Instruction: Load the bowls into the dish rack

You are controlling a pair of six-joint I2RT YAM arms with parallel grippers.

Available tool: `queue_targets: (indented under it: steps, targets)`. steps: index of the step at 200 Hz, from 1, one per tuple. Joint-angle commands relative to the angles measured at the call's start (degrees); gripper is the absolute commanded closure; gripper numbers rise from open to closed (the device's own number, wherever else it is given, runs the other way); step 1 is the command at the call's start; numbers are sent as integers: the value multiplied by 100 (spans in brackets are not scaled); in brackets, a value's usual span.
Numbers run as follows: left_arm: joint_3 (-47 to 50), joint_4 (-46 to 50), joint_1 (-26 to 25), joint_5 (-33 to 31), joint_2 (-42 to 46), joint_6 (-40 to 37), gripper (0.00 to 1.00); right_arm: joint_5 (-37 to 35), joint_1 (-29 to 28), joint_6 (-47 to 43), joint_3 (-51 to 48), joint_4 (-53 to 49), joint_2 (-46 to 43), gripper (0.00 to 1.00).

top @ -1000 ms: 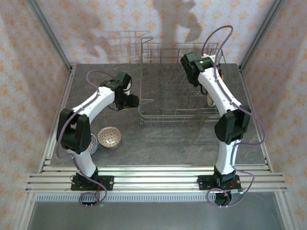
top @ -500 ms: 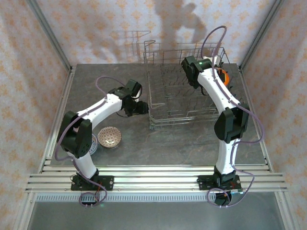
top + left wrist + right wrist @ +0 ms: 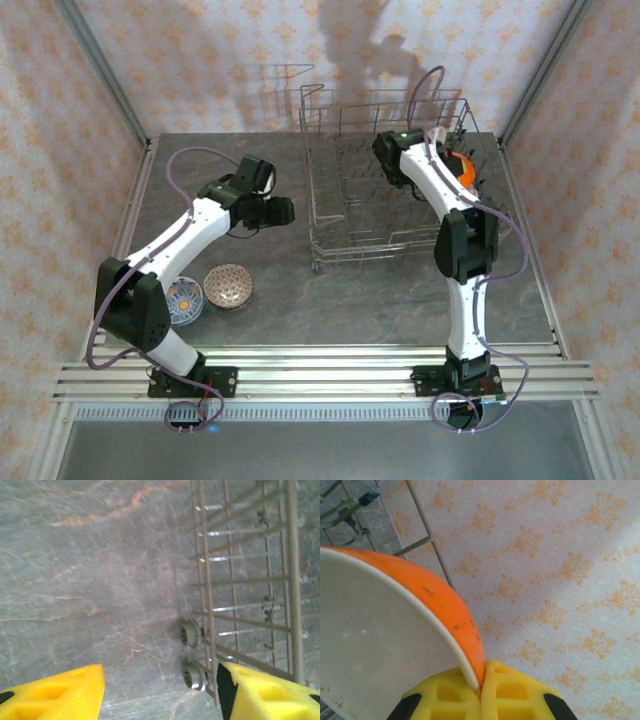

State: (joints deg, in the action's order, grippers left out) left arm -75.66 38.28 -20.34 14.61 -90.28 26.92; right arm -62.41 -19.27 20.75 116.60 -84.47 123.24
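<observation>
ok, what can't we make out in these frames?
Orange bowl: cut off by the right wrist view's left edge; in the top view mostly behind the right arm.
Blue-and-white bowl: top view, left side hidden by the left arm.
Dish rack: top view, right side covered by the right arm; no bowl sits in the rest.

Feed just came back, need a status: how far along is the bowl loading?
Done: no bowl seen seated in the dish rack yet. In hand: the right gripper pinches the rim of the orange bowl at the rack's right side; the left gripper hangs open beside the rack. Left: two patterned bowls on the table.
</observation>
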Motion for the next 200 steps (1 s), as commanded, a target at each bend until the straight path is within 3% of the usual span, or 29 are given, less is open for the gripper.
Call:
queue_targets:
  steps: [1, 39, 200]
  targets:
    - [79, -197, 269, 76, 67, -144, 38, -619, 7, 580, 330, -759, 192, 100]
    - [-76, -133, 388, 198, -115, -323, 38, -982, -13, 1348, 787, -1733, 687, 100]
    - [306, -366, 434, 380, 27, -281, 38, -832, -326, 1878, -660, -1747, 517, 100]
